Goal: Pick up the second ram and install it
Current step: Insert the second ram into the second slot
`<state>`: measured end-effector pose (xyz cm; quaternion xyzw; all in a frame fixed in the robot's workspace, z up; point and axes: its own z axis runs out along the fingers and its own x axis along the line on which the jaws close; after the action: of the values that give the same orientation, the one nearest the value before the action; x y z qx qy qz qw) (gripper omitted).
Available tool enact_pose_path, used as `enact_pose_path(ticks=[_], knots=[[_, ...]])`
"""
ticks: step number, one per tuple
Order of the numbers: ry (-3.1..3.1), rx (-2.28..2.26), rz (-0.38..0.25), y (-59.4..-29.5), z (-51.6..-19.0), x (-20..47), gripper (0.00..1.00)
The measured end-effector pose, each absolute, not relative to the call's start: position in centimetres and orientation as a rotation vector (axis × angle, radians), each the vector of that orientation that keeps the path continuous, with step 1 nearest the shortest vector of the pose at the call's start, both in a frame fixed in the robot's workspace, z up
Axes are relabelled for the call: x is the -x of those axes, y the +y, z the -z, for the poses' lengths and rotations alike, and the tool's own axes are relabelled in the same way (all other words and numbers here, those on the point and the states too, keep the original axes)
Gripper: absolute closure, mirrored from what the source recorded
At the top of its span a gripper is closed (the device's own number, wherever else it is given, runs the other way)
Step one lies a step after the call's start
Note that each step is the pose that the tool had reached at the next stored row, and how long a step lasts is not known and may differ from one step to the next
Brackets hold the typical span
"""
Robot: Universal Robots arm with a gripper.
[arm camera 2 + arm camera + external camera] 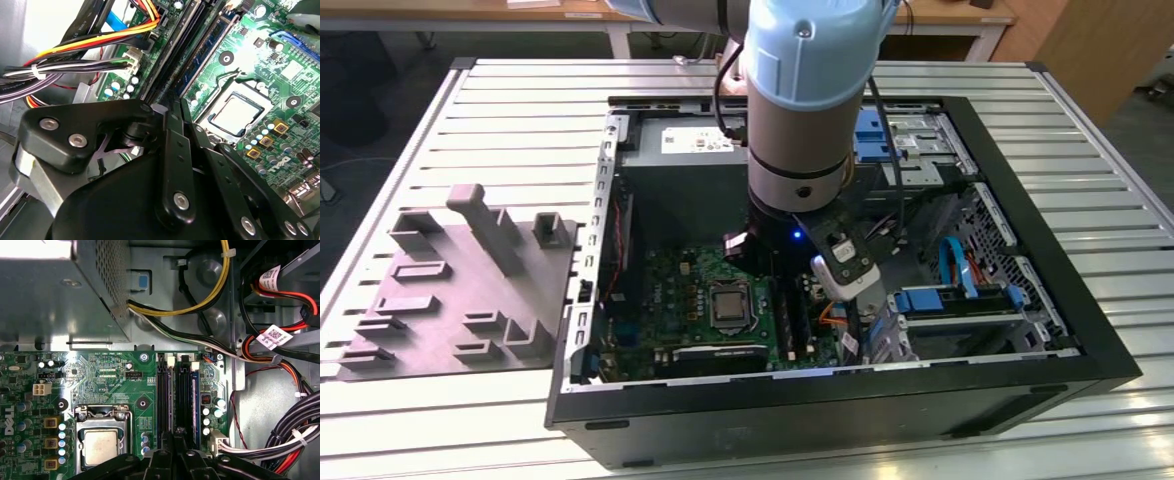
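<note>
My gripper [173,432] hangs inside the open computer case [854,420], low over the memory slots of the green motherboard [110,375]. Its black fingers [167,150] are shut together, and I see nothing between them. The fingertips sit above the two black slots [164,400] beside the processor socket [101,445]. A dark-blue ram stick [195,400] stands seated in the slot nearest the cables, also visible in the second wrist view [210,50]. I cannot tell whether it is the second ram. In the exterior view the gripper [774,285] is under the blue arm.
The grey power-supply box [50,295] sits beyond the slots. Bundles of black, red, orange and yellow cables [280,450] crowd the side by the drive bays [961,300]. A grey holder fixture [454,290] lies on the slatted table at the exterior view's left.
</note>
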<state>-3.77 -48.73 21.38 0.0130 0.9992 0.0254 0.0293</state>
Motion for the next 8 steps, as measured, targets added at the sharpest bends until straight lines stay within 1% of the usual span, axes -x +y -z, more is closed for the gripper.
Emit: enact_pose_path(ticks=[1, 2, 8], knots=[[3.082, -0.040, -0.078, -48.73, -21.38, 3.77, 0.87], [3.082, -0.040, -0.078, -48.73, -21.38, 3.77, 0.81], [3.082, -0.040, -0.077, -48.74, -21.72, 3.77, 0.81]])
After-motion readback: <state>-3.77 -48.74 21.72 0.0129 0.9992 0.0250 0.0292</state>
